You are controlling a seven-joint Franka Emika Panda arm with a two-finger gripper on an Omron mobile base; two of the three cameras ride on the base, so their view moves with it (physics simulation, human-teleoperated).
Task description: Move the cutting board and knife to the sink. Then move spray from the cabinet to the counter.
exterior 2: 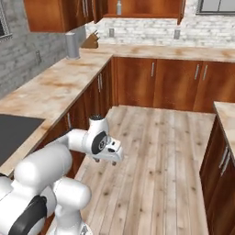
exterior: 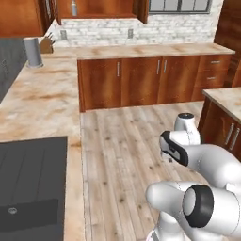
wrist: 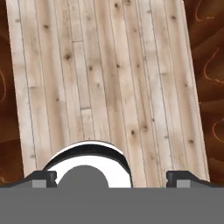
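At the far left, looking down into the sink (exterior: 33, 179), sunk in the counter (exterior: 42, 101) and running off the frame's edge (a small drain dot on its floor, little else to make out). Moving rightward along the back wall, passing a grey canister (exterior: 33, 51) and a knife block (exterior: 46, 44). Then reaching the spray (exterior: 74, 7), standing upright inside the cabinet (exterior: 99, 8), above the worktop and well apart from the arm. Coming to the middle, finding the gripper (wrist: 112, 178) hanging over bare plank floor (exterior: 127, 141), tips spread wide and clasping nothing. Ending at the right on the corner of an island (exterior: 226, 96).

Judging the risks from here:
- Risking an elbow or forearm clipping the low cabinet fronts or the island while swinging round in this narrow aisle.
- Reaching up for so small a bottle with wide jaws, likely tipping it over or nudging it deeper onto the shelf if coming in off-centre.

Struggling with a few things:
- Losing the spray's top to the frame's upper edge, so not making out the nozzle's facing.
- Losing much of the basin past the picture's border.
- Not managing to tell where the cutting board and knife are lying.
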